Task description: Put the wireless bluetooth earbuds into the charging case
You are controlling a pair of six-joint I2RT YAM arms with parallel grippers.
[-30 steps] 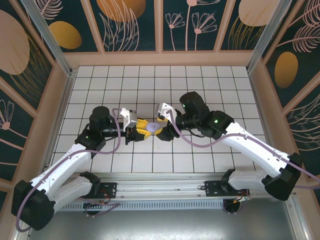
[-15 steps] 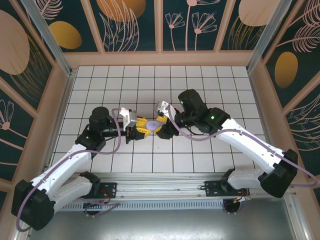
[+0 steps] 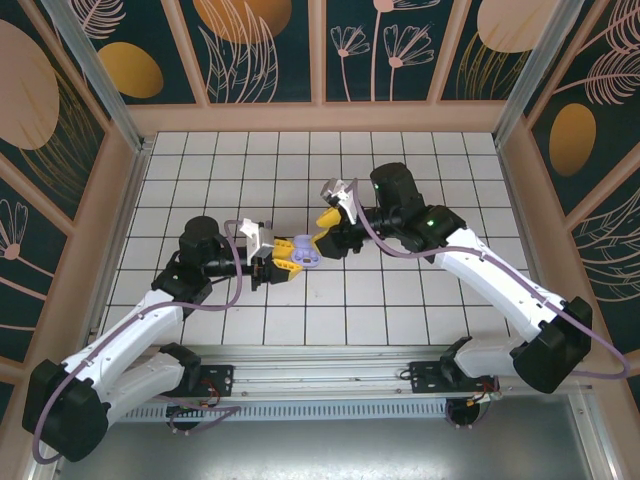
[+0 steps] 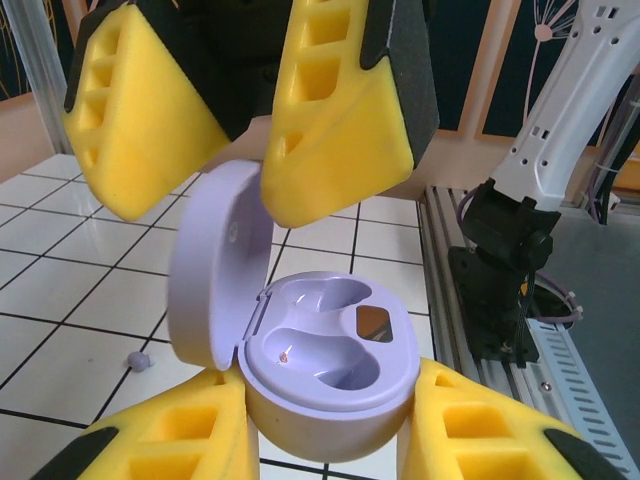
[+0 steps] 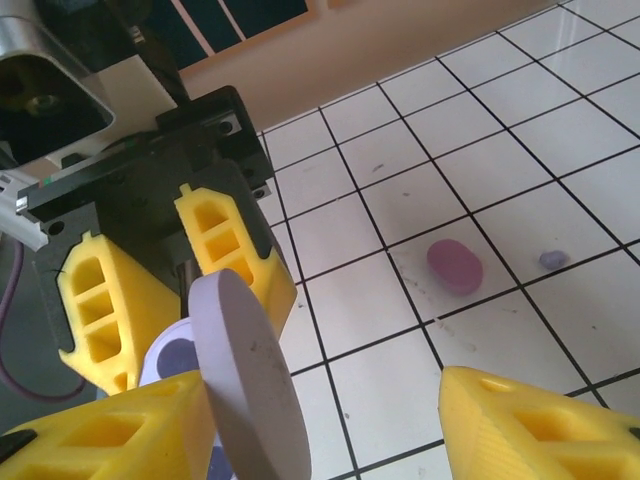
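**Charging Case Held Open in Left Jaws; Right Jaws Spread Above the Lid**

**Left jaws.** The left jaws are closed on the base of the charging case [image 4: 330,370]. One yellow pad [image 4: 165,445] presses against each side of it. The case is pale purple. In the top view it [image 3: 307,260] sits over the tiled counter [image 3: 400,300], near the middle, between the two arms.

**Case.** The lid [image 4: 212,262] is hinged open. In the left wrist view it stands nearly upright on the left side of the base. Two moulded wells in the base face up, and one of them shows a small shiny patch.

**Right jaws.** The right jaws are spread apart with nothing gripped between them.
- In the left wrist view their yellow pads [image 4: 350,100] hang just above the lid, one to each side of its top edge.
- In the right wrist view the lid [image 5: 245,370] stands edge-on, just beside the pad at the left of that view.
- Whether that pad touches the lid cannot be told.

**Earbuds.** One earbud [image 4: 138,361], a tiny pale purple nub, lies on the counter to the left of the lid in the left wrist view, apart from the case. In the right wrist view a small purple nub [image 5: 552,259] lies on a tile close to a grid line. A pink oval piece [image 5: 455,265] lies near it on the neighbouring tile, and both are apart from the case. Whether this nub is the same earbud cannot be told.
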